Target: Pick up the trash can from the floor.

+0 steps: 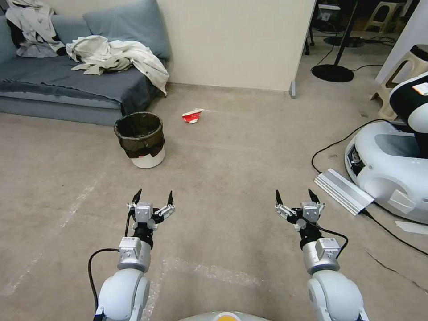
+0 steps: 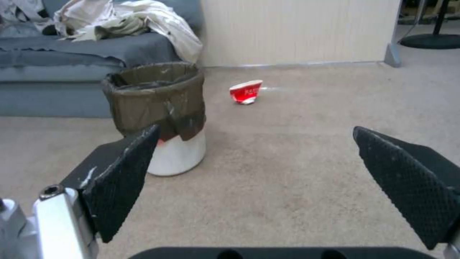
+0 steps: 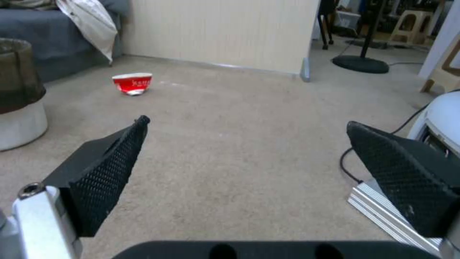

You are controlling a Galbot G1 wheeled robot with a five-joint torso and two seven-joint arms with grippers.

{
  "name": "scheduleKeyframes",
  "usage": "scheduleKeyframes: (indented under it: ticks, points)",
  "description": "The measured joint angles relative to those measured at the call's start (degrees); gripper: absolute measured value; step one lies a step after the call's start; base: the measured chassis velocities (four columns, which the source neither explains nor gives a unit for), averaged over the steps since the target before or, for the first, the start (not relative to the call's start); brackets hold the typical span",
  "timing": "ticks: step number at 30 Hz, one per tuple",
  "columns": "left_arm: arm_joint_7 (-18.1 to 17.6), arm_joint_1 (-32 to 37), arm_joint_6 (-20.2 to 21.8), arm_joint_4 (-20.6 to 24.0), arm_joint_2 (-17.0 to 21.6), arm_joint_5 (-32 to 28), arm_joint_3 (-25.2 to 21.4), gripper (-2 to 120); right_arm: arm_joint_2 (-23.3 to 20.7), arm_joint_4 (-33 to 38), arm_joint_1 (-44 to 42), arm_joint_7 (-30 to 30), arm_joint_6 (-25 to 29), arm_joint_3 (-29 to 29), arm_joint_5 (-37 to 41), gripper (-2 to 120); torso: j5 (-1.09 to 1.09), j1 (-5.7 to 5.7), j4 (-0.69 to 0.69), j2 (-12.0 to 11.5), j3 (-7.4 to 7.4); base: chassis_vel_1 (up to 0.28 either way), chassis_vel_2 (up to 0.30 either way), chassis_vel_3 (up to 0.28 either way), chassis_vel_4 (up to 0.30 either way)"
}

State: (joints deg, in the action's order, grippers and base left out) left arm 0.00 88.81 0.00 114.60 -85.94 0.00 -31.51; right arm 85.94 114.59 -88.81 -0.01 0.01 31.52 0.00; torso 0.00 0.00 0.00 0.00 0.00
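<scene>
Nearest us, our left gripper [image 1: 154, 197] and right gripper [image 1: 294, 197] hang low over the floor [image 1: 232, 169], level with each other and well apart, jaws spread wide and clamped on nothing. We judge this a ready pose: both point forward, wide enough to take a rim.

Ahead of the left gripper stands the trash can [image 1: 141, 139], upright on the floor just in front of the grey sofa [image 1: 67, 84]. Its long axis runs vertical, mouth open upward, dark bag folded down over the rim, white base bare below. It sits nearer our left arm, so we judge that arm the likelier one to reach.

Farther off, to the can's right, a red-and-white bowl [image 1: 192, 116] lies on the floor, well apart from the can.
</scene>
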Motion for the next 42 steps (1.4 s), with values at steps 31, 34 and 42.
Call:
scheduleKeyframes:
  ticks: [31,34,42]
  points:
    - [-2.0,4.8,3.8,11.3,0.3,-2.7,-0.8,100,1.6,13.1,-4.5,1.0,-5.2,1.0,1.5,100,-0.01,0.0,0.0,0.0,0.0,0.0,0.0,0.0,0.0]
    - [-2.6,6.4,5.1,14.8,0.4,-3.6,-1.1,100,2.2,17.4,-6.0,1.3,-6.9,1.3,1.9,100,-0.01,0.0,0.0,0.0,0.0,0.0,0.0,0.0,0.0]
    - [-4.8,11.3,9.2,26.4,0.7,-6.5,-2.0,100,2.8,26.8,-10.0,1.6,-11.1,2.1,3.9,100,0.02,0.0,0.0,0.0,-0.01,0.0,0.0,0.0,0.0]
